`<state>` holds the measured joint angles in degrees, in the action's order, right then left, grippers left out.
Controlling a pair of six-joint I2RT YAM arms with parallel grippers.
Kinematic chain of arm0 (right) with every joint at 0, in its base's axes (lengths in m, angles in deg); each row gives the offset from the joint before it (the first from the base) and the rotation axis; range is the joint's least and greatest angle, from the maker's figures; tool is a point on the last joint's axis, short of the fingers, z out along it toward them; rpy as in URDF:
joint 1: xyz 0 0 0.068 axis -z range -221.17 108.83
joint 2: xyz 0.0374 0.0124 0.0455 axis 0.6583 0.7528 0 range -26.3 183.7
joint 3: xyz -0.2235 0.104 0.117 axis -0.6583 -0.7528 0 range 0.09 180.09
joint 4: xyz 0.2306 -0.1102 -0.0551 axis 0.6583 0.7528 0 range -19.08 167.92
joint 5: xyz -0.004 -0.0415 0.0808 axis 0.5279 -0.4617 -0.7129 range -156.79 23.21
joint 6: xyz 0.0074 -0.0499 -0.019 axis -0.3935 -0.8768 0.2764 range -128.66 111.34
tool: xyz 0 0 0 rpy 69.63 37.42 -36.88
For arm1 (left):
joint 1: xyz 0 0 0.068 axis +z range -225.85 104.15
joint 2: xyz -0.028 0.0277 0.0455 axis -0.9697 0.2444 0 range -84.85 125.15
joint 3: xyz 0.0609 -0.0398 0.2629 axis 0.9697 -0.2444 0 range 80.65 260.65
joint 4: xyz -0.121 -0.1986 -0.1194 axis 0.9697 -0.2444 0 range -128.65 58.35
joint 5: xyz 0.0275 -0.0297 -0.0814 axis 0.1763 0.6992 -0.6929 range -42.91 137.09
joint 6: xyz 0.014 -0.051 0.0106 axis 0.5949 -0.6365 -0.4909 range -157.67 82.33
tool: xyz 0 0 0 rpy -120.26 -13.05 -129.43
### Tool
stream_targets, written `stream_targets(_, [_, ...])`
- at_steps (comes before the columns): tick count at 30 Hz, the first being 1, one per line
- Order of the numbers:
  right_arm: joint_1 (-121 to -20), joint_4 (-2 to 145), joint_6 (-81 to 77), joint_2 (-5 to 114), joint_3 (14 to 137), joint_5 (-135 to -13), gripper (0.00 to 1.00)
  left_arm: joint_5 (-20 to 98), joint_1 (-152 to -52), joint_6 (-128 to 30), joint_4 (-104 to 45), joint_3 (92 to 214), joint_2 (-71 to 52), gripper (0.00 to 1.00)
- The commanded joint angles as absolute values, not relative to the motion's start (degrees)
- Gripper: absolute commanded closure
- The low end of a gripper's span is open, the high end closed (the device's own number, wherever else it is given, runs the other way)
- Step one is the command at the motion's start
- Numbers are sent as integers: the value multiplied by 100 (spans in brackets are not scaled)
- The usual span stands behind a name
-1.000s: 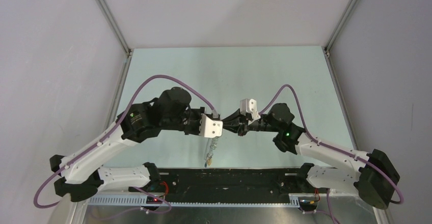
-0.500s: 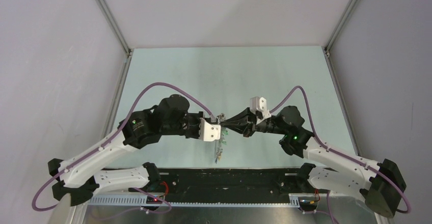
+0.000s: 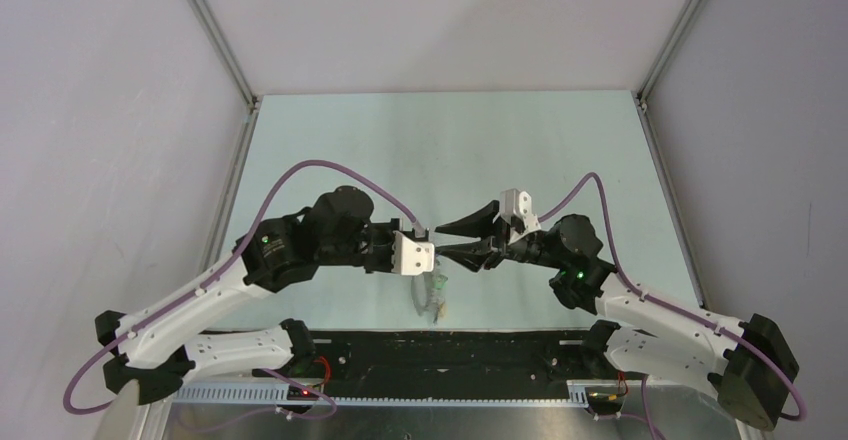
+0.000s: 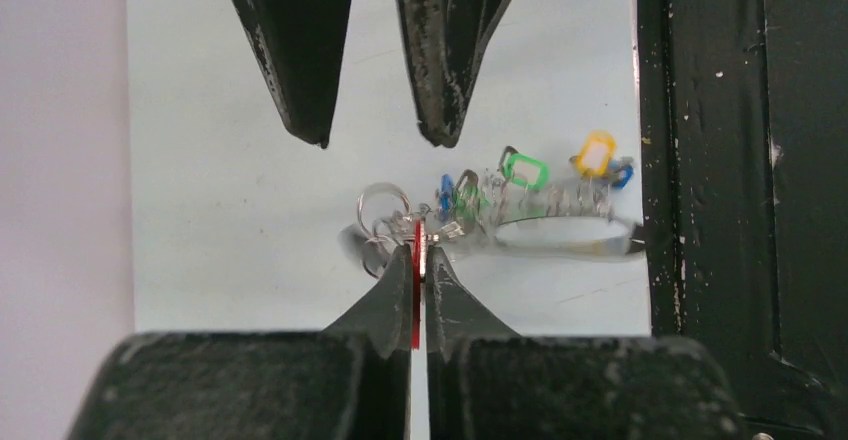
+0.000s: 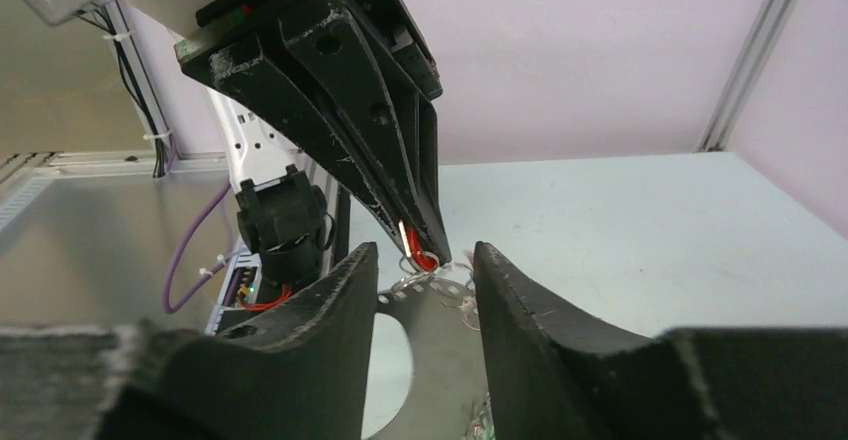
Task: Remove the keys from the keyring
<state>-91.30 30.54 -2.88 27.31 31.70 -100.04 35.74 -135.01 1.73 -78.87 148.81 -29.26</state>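
Keyring [image 4: 560, 245] held via red key [image 4: 417, 280] clamped in left jaws (other keys [image 4: 525, 171] bunched on hoop); right jaws open, opposite.

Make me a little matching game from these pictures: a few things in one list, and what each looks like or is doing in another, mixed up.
Things:
1. left pincer
2. right pincer
3. keyring
4. yellow key

Descriptions:
A. open, gripping nothing
B. right beside a blue key
C. shut on the red key
D. a thin grey hoop

Pairs: 1-C, 2-A, 3-D, 4-B
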Motion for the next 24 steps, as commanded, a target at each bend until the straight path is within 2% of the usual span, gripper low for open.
stream_targets(1, [-9171,3205,-594,2655,3210,-9866,51,3656,-13540,138,-7618,15104,-3150,100])
stream_targets(24, [-9516,3627,-1694,3257,3726,-10139,62,3204,-13533,509,-7617,15301,-3230,100])
